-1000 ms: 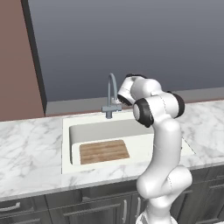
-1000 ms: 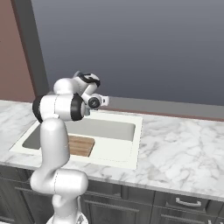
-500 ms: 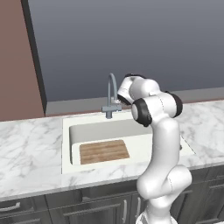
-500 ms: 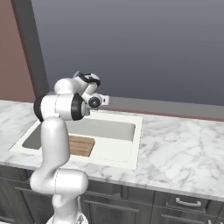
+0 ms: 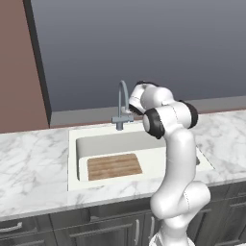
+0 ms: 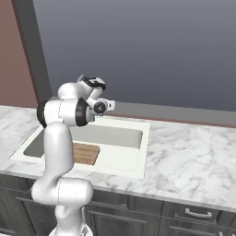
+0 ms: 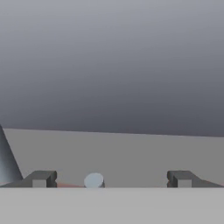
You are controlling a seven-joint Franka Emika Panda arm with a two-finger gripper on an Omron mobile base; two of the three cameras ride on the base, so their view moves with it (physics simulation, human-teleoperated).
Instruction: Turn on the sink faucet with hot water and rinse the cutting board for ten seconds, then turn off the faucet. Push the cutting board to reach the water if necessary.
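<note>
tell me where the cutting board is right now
In the left base view the cutting board lies flat on the floor of the sink, toward its front left, well forward of the faucet at the back rim.

faucet [image 6: 82,79] mostly behind arm, cutting board [image 6: 86,153] partly hidden

Two rear base views sharing sink [image 5: 72,158], hand view near faucet [image 7: 6,159]
</note>
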